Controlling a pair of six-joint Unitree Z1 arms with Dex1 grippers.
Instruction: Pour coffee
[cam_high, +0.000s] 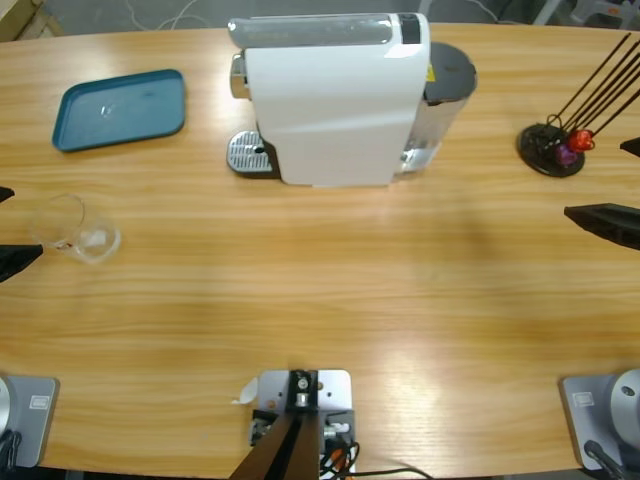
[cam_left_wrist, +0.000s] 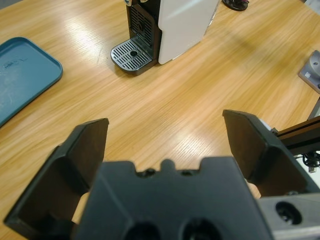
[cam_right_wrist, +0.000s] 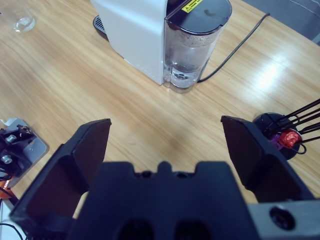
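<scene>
- The left tool hangs over bare desk with its jaws spread wide and nothing between them; in the high view only its black tips show at the left edge of the frame
- The right tool is likewise wide open and empty; its dark jaw pokes in at the right edge of the high view, below the black stand
- A small clear glass stands at the left of the high view, just beside the left tool's tips; whether it holds any coffee I cannot tell; it also shows tiny in the upper left corner of the right wrist view
- A white coffee machine sits at top centre of the desk; its round metal drip grate juts out on its left; a clear water tank with a dark lid is at its right, a black cable trailing away from it
- A teal tray lies at upper left, well apart from the machine
- A black stand with thin rods is at upper right, red and purple bits at its base
</scene>
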